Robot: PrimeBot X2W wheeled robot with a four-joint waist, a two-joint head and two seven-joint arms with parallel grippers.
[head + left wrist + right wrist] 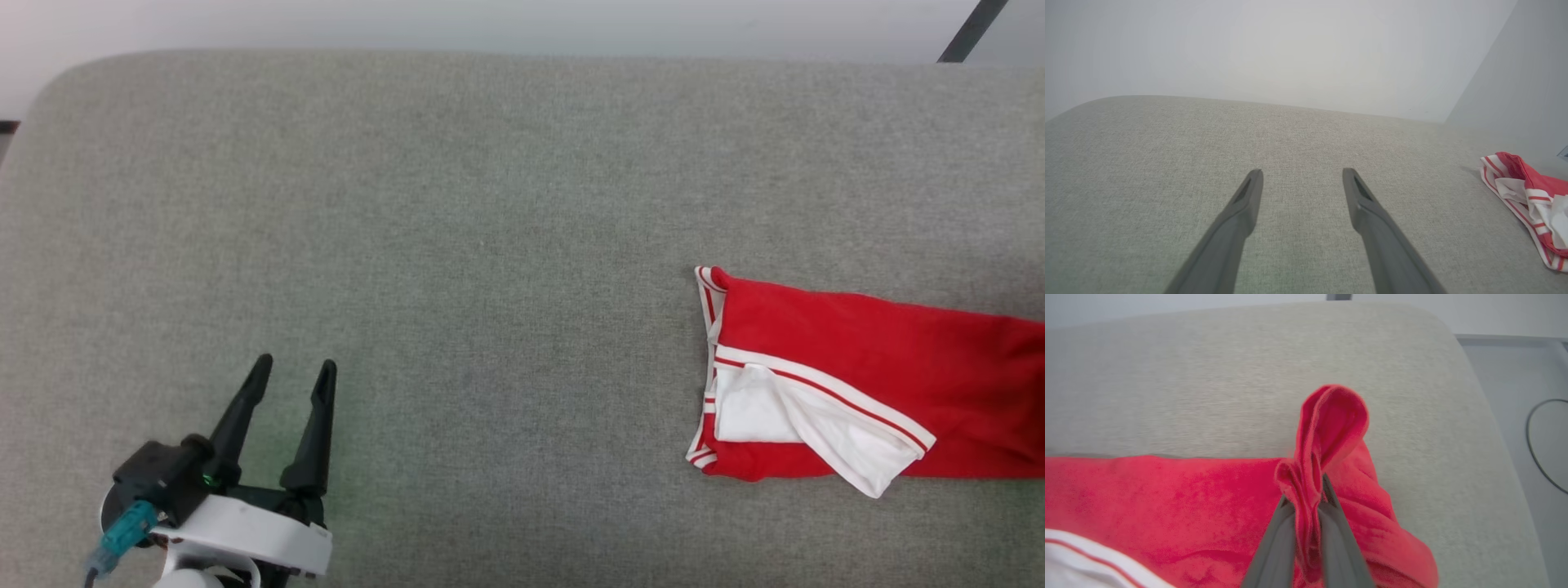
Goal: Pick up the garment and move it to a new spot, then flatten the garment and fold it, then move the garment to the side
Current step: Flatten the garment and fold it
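1. Left gripper (295,363) is closest to the head camera, above the near left part of the grey surface (490,204). Its two dark fingers are spread wide with nothing between them, and it is well apart from the cloth.
2. Further right, on the right part of the grey surface, lies the garment (857,351). It is folded into a long narrow band that runs out of the head view at the right side.
3. Its look: red body cloth, one white sleeve with a red stripe folded over on top, and white-and-red striped trim at the left end. I cannot see the chest lettering; probably it is folded inside.
4. At the right end of the band, near the right edge of the grey surface, the right gripper (1309,494) is clenched on a raised fold of red cloth. This fold stands up as a loop above the fingertips.
5. Progress, as I judge it: picking up and flattening seem finished, but folding is still under way, because the shirt is still a long band. What is left is to fold the right end over to the left, then bring the shirt to the side of the grey surface and release it.
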